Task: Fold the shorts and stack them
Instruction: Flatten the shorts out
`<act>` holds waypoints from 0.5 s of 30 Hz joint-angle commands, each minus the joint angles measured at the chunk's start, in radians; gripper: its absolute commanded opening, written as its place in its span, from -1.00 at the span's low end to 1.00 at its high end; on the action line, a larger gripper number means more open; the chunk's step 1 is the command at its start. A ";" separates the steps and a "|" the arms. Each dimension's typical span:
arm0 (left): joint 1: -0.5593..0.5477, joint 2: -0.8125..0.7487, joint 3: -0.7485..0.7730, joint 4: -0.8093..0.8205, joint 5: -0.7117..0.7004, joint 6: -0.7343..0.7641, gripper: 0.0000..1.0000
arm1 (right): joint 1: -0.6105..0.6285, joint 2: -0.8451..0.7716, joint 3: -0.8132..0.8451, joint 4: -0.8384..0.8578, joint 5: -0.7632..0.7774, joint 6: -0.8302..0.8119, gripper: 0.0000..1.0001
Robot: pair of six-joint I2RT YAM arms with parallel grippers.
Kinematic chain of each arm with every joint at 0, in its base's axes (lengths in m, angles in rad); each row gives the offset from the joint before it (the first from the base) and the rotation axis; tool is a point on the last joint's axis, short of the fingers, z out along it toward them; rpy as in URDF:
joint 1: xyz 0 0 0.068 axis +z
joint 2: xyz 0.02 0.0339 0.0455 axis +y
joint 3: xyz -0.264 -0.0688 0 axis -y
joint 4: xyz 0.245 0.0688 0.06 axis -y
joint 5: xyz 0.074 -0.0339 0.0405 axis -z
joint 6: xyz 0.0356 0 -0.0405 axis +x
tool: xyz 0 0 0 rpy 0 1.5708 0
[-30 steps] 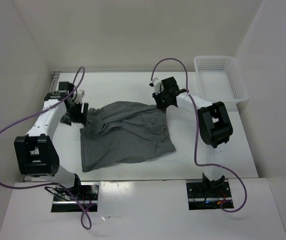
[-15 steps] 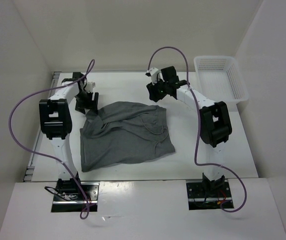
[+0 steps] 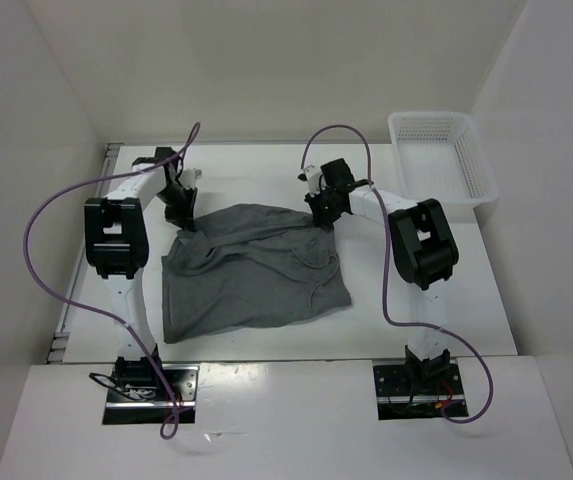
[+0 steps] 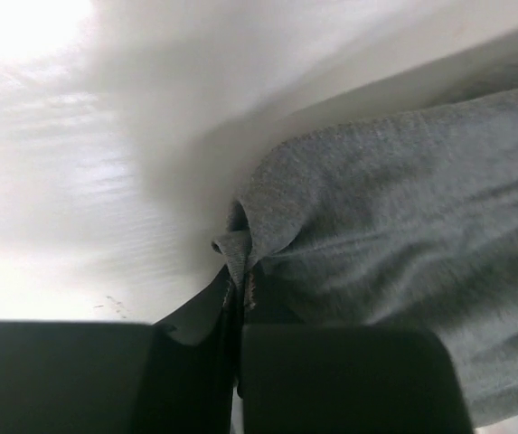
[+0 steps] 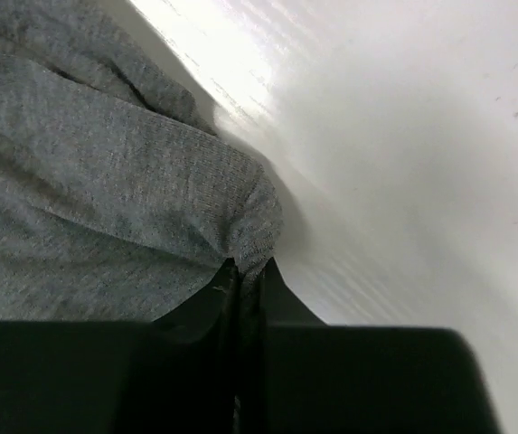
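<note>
Grey fabric is now pinched at both far corners. Half a second ago the left tool [image 3: 183,215] hung with jaws apart above the shorts [image 3: 251,270]; it has since dropped and clamped onto cloth. The shorts lie rumpled on the counter [image 3: 266,170], well left of the white basket [image 3: 441,155]. The right tool holds the corner nearer the basket, the left tool the corner farthest from it. With both corners secured, the first fold looks ready to begin.
</note>
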 commanded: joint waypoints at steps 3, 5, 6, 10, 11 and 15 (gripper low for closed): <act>0.005 -0.061 0.173 0.012 -0.045 0.005 -1.00 | -0.006 0.001 0.074 0.038 0.100 0.032 -1.00; 0.005 -0.098 0.285 0.028 -0.102 0.005 -1.00 | -0.006 -0.022 0.134 0.052 0.143 0.021 -1.00; 0.005 -0.107 0.318 0.037 -0.111 0.005 -1.00 | -0.006 -0.053 0.149 0.061 0.178 0.011 -1.00; -0.005 -0.167 0.345 0.037 -0.125 0.005 -1.00 | -0.006 -0.137 0.171 0.081 0.227 -0.014 -1.00; -0.005 -0.197 0.313 0.046 -0.125 0.005 -0.93 | -0.006 -0.154 0.137 0.081 0.227 -0.023 -1.00; -0.034 -0.288 0.013 0.118 -0.125 0.005 -0.67 | -0.006 -0.217 0.021 0.072 0.215 -0.074 -1.00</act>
